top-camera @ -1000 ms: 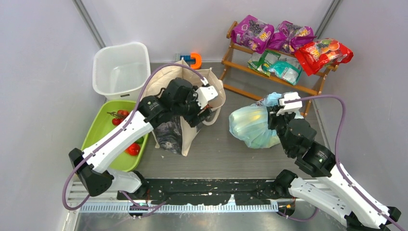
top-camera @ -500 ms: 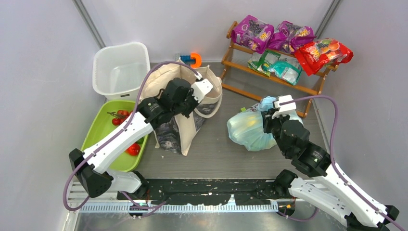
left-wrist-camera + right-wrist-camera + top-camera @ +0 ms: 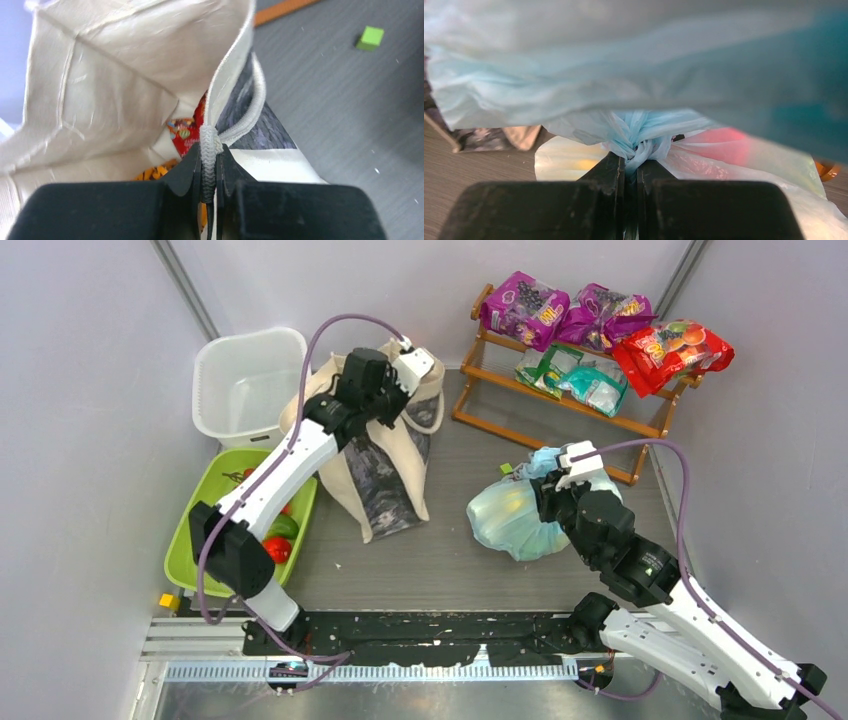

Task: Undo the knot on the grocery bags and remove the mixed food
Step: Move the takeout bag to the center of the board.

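Left fingers (image 3: pixel 186 172): closed narrow on the cream canvas tote (image 3: pixel 385 480) at its rim, by the handle stitching; tote at rear left of the worktop (image 3: pixel 450 560). Right fingers (image 3: pixel 606 172): pinching the knot (image 3: pixel 636 145), a bunched pale twist on the light-blue bag (image 3: pixel 505 520), centre-right. Only the left wrist view shows a red packet (image 3: pixel 185 132) inside the tote.

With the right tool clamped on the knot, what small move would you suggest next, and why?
Probably a gentle pull on the knot, away from the bag: the right tool is shut on it, and it looks tightly bunched, not yet undone.
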